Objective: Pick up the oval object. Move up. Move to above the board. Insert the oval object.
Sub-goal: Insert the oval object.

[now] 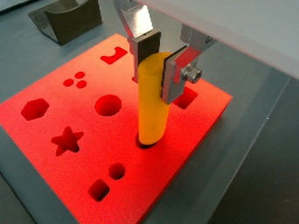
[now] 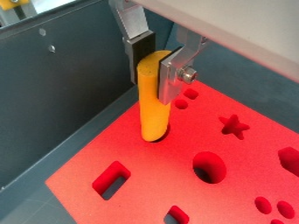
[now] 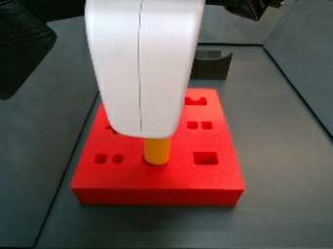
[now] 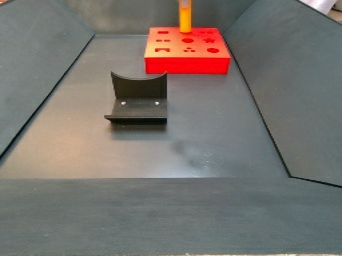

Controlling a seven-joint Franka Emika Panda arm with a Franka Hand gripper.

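Note:
The orange-yellow oval object (image 1: 152,109) stands upright with its lower end just over a recess at one edge of the red board (image 1: 70,179). My gripper (image 1: 160,70) is straight above the board, its two silver fingers closed on the peg's upper end. Both wrist views show this; the peg (image 2: 153,109) and board (image 2: 140,188) also show there, with the gripper (image 2: 156,70) on the peg's top. In a side view the white arm body hides the fingers, and only the peg's lower part (image 3: 156,152) shows over the board (image 3: 156,187). The far side view shows peg (image 4: 185,15) and board (image 4: 187,58).
The dark grey fixture with a curved notch (image 4: 136,100) stands on the floor apart from the board, also in view behind it (image 1: 65,19) (image 3: 212,63). Grey walls enclose the floor (image 4: 174,150); a wall runs close beside the board (image 2: 59,96).

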